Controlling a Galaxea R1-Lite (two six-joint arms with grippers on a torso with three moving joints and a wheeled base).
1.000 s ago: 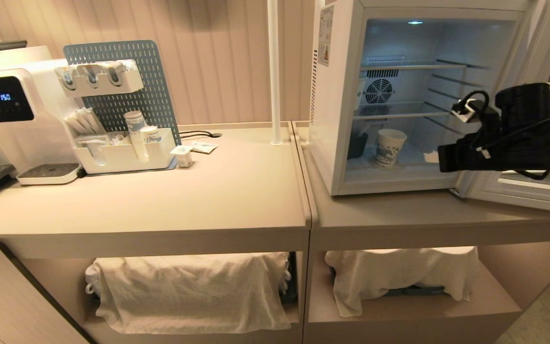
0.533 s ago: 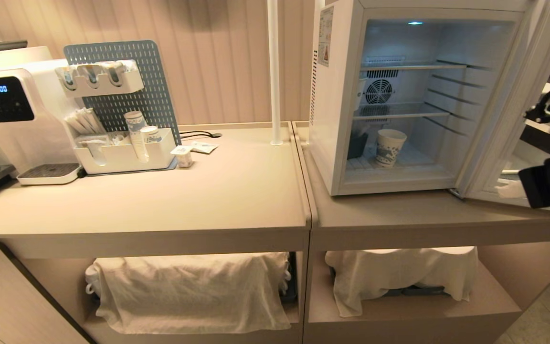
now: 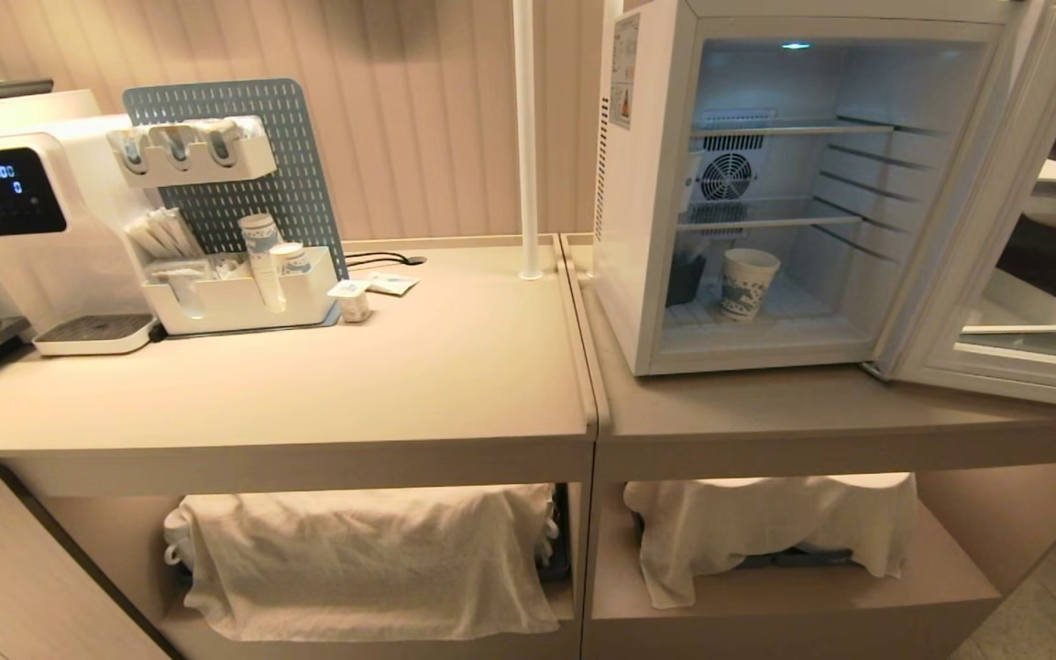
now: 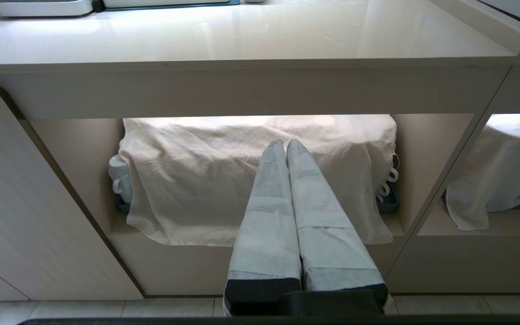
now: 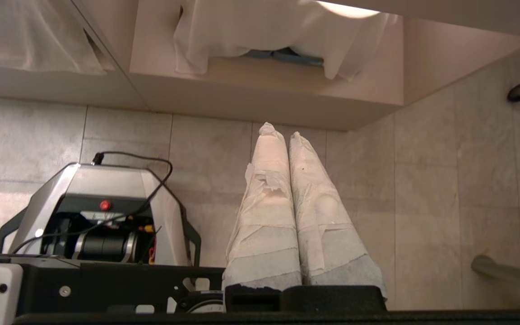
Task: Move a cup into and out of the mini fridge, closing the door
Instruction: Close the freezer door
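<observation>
The white mini fridge [image 3: 643, 183] stands on the right counter with its inside lit. Its door [image 3: 995, 229] hangs wide open to the right. The cup [image 3: 748, 283], white with a blue print, stands upright on the fridge floor under the wire shelves. Neither arm shows in the head view. My right gripper [image 5: 282, 131] is shut and empty, pointing down at the tiled floor beside the robot's base [image 5: 102, 212]. My left gripper [image 4: 285, 145] is shut and empty, low before the cloth-covered lower shelf [image 4: 260, 171].
A water dispenser [image 3: 33, 229], a blue pegboard organiser [image 3: 235, 211] with stacked paper cups [image 3: 260, 257] and a small foil-lidded tub [image 3: 351, 298] stand on the left counter. A white pole [image 3: 525, 137] rises between the counters. Cloths [image 3: 766, 527] cover the lower shelves.
My right arm has drawn back from in front of the open fridge, out past the right edge and down out of the head view. The cup stays inside; the door stays open.
</observation>
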